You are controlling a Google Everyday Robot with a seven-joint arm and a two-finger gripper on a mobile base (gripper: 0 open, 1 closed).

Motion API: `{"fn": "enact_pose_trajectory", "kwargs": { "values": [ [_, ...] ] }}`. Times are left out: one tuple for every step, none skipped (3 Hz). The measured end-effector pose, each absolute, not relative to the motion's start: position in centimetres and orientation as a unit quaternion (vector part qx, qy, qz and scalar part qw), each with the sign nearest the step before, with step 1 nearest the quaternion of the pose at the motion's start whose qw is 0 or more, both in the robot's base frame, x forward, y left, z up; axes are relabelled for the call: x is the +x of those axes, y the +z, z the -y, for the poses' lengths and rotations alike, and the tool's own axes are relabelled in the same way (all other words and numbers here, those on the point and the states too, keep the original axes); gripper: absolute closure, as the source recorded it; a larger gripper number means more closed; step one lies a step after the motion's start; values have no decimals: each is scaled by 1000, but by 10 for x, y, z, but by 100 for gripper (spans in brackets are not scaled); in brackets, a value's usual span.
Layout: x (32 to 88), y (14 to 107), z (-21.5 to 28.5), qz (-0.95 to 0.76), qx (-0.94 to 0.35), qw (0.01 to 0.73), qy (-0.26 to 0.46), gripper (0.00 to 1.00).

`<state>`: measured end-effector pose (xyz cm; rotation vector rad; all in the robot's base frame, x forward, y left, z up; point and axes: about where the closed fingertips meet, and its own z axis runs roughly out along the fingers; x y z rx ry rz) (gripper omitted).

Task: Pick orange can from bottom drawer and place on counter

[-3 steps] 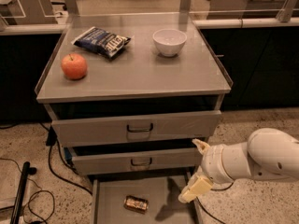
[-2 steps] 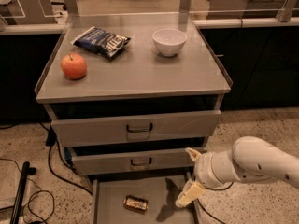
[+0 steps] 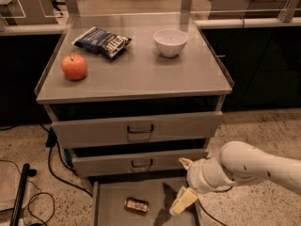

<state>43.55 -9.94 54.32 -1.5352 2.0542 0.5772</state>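
- Two cream-coloured fingers (image 3: 183,201) on the gripper (image 3: 185,182) are spread wide apart with nothing between them. The gripper hangs over the right side of the bottom drawer (image 3: 110,199), on a fat, smooth white arm (image 3: 249,166) that comes in from the right.
- The orange can (image 3: 136,205) is lying on its side on the drawer floor, left of the gripper and clearly not touching it. It's small and shiny, gold-orange with pale markings.
- That bottom drawer stands open. It's a shallow grey metal tray with a flat floor, and the gripper throws a dark shadow on it just right of the can.
- Above it are the middle drawer (image 3: 108,164) and the top drawer (image 3: 94,131). Both have plain grey metal fronts, a dark loop handle each, and a dark gap over each one.
- The counter (image 3: 141,76) is a flat matte grey rectangle with low clear raised edges.
- On the counter, a round orange-red apple (image 3: 74,67) sits front left, a crinkly dark blue snack bag (image 3: 102,41) is just behind it, and a smooth white bowl (image 3: 170,41) is at the back right.
- The floor (image 3: 263,131) is speckled beige stone, with black cables (image 3: 49,166) trailing at the left.
- Behind the cabinet runs a paler long ledge (image 3: 28,29) with glass panels. The room past that is too blurry to call.
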Motion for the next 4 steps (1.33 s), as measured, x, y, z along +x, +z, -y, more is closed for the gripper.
{"fn": "enact_pose_trajectory", "kwargs": {
  "values": [
    [431,496,86,-763,-556,227,240,0],
    [425,455,77,-768,-545,210,264,0],
    [421,421,72,-766,-538,214,279,0],
    [415,393,63,-753,-536,239,297,0]
  ]
}}
